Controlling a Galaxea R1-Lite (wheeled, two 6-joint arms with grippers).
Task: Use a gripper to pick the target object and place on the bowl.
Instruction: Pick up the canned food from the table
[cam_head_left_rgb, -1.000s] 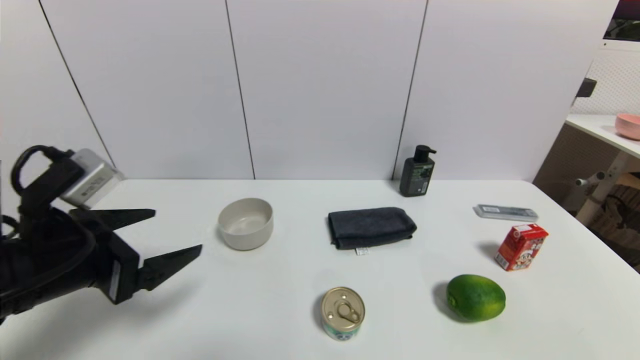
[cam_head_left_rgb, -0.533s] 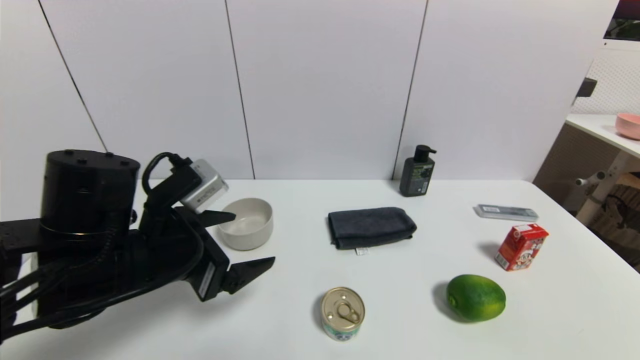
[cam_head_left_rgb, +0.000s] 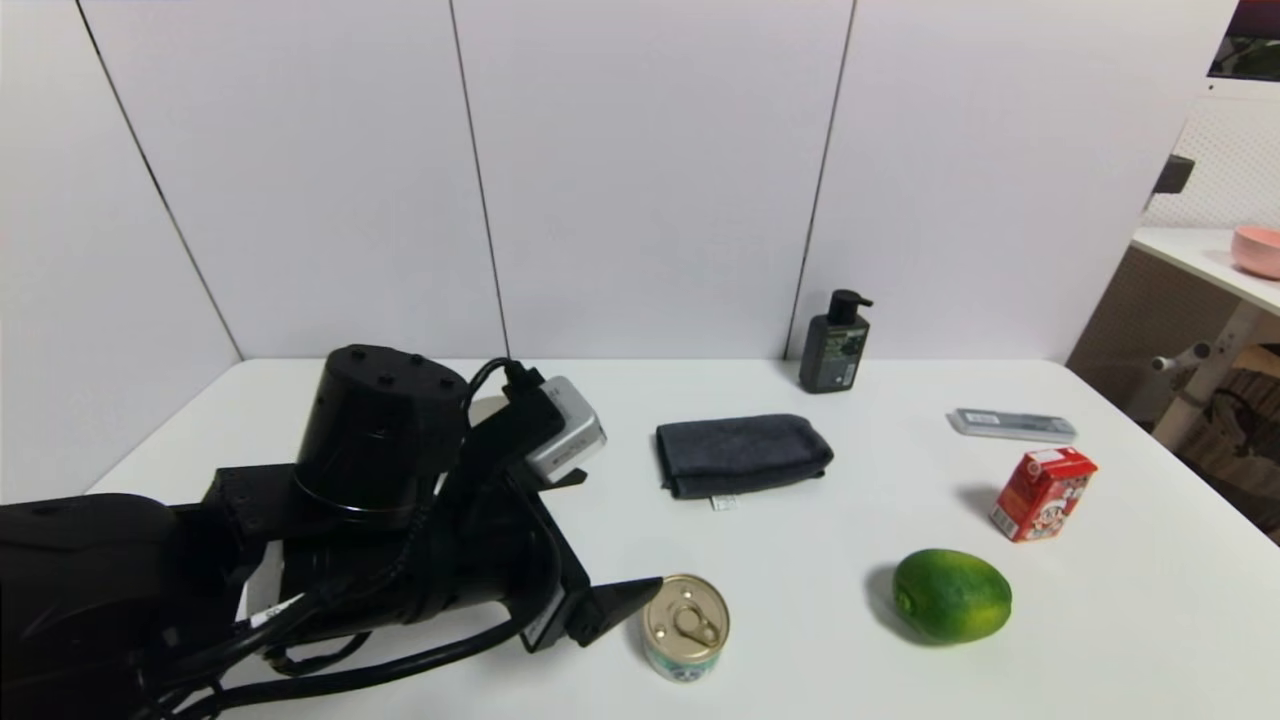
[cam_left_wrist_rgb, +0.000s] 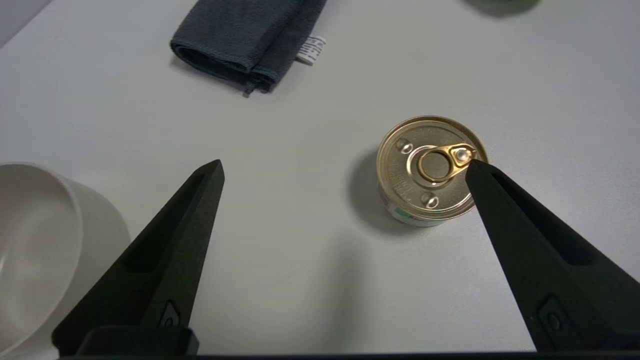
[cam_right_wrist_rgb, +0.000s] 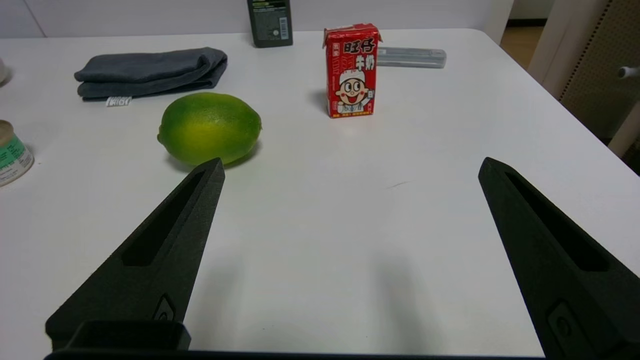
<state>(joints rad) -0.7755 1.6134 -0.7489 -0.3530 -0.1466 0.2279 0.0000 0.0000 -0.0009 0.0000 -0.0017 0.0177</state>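
My view is filled mostly by the white table (cam_head_left_rgb: 560, 380), which runs across the lower half of the head frame. On it, in the lower left, my left arm reaches in, and the left gripper (cam_left_wrist_rgb: 345, 167) hangs over the tabletop with its jaws wide apart and nothing between them. In the left wrist picture one fingertip (cam_left_wrist_rgb: 472, 167) overlaps the rim of the tin can (cam_left_wrist_rgb: 431, 170) at the right of centre; whether it touches the lid I cannot tell. The can stands upright at lower centre of the head frame, pull-tab up.

The right gripper (cam_right_wrist_rgb: 350, 167) sits parked low over bare table, jaws also apart, with the green fruit (cam_right_wrist_rgb: 209, 127) and red carton (cam_right_wrist_rgb: 351, 70) beyond it.

The dark folded cloth (cam_head_left_rgb: 742, 455) lies mid-frame. The beige bowl (cam_left_wrist_rgb: 35, 250) shows at the lower left edge of the left wrist picture, well apart from the can; in the head view the arm hides nearly all of it.
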